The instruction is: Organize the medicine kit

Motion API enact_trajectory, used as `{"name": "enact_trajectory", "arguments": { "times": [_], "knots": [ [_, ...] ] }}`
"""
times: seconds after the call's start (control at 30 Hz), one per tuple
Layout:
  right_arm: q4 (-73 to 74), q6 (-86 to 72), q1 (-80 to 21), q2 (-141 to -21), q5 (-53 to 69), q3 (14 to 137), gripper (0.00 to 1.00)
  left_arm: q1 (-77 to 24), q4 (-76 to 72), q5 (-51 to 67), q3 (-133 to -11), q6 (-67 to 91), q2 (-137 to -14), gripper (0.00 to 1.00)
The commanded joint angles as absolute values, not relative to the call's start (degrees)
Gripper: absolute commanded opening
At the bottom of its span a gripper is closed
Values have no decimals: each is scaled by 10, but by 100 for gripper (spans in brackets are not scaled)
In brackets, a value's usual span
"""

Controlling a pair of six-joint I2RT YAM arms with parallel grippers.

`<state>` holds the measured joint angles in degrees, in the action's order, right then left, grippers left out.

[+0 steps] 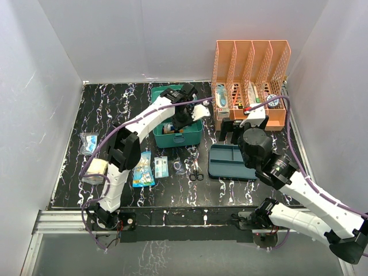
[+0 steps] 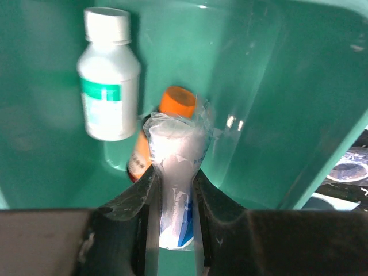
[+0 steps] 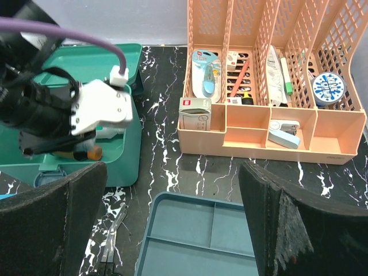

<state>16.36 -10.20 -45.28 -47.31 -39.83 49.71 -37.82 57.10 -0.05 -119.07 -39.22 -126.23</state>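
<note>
The medicine kit [image 1: 192, 133] is a teal-green plastic box with rounded corners and a small front latch. It stands open at the back middle of the black marbled tabletop [image 1: 115, 109], just left of the orange mesh rack [image 1: 250, 63]. The left hand [image 2: 175, 178] reaches down inside it, its 2 fingers closed narrowly on a clear plastic packet [image 2: 175, 144] with white contents and blue print. The right hand [image 3: 172, 172] hangs wide apart and holds nothing, above the blue-grey compartment tray [image 3: 201, 230] in front of the rack. Only the left wrist view shows the kit's glossy floor: a white bottle [image 2: 108, 80] with a white cap and green label lies there, and an orange-capped amber bottle [image 2: 172, 106] lies just behind the packet. The top view shows the scissors [image 1: 195, 169] and loose packets [image 1: 144, 169] lying on the tabletop in front of the kit. The right wrist view shows the rack's contents, among them a small boxed item [image 3: 194, 112]. No writing can be read anywhere - the bottle's label is blurred, and the print on the packet and the box is too small.
</note>
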Motion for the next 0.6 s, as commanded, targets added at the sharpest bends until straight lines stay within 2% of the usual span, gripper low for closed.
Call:
{"name": "enact_trajectory", "arguments": {
  "times": [0.0,0.13,0.17,0.3,0.33,0.4,0.57],
  "knots": [
    [154,-99,-455,-461,-417,503,98,-387,556,25,-1141,-387,-1228,0],
    [162,-104,-455,-458,-413,504,98,-390,541,31,-1115,-381,-1221,2],
    [164,-106,-455,-457,-414,504,98,-390,540,33,-1112,-380,-1219,9],
    [168,-107,-455,-457,-414,505,99,-391,525,29,-1108,-370,-1209,58],
    [169,-106,-455,-458,-414,506,98,-391,524,27,-1113,-367,-1207,63],
    [169,-106,-455,-461,-415,508,98,-390,522,21,-1121,-358,-1200,67],
    [170,-102,-455,-466,-412,512,98,-390,508,4,-1128,-322,-1157,68]
  ]
}}
